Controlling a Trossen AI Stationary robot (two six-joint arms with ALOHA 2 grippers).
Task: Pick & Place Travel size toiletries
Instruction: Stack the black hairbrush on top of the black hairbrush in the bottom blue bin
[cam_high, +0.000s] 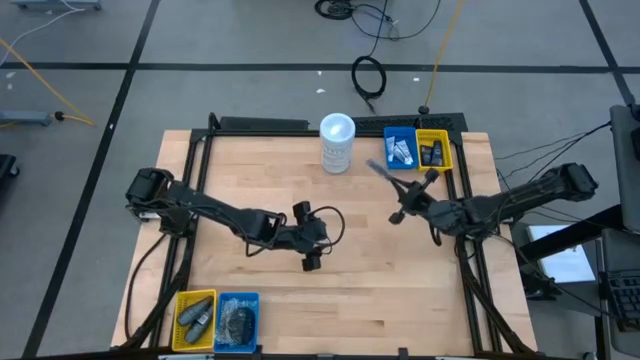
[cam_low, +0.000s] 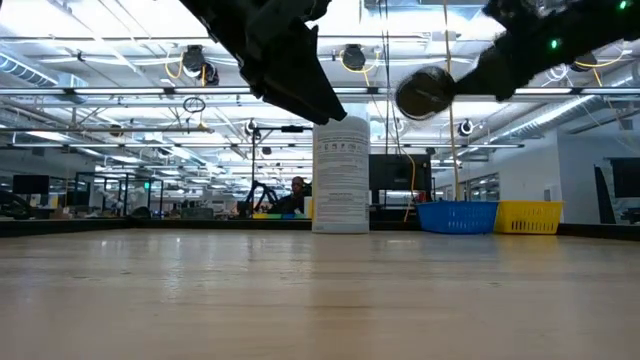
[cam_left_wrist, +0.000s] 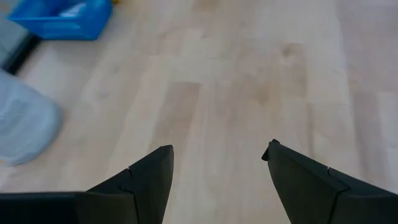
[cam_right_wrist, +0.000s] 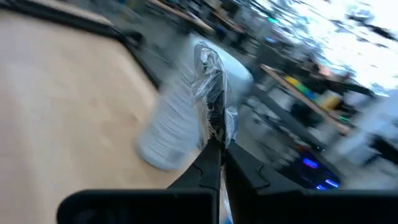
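The right gripper (cam_right_wrist: 217, 146) is clamped on a clear-wrapped bundle (cam_right_wrist: 211, 81), carried above the tabletop (cam_high: 380, 290), judged bound for a bin. At its one o'clock sit the blue bin (cam_high: 400, 150) and yellow bin (cam_high: 434, 150). The left gripper (cam_left_wrist: 217, 177) hangs spread and empty at centre.

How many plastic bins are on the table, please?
4. A blue bin and a yellow bin stand side by side at the far right edge; a yellow bin and a blue bin stand at the near left edge. None seems hidden.
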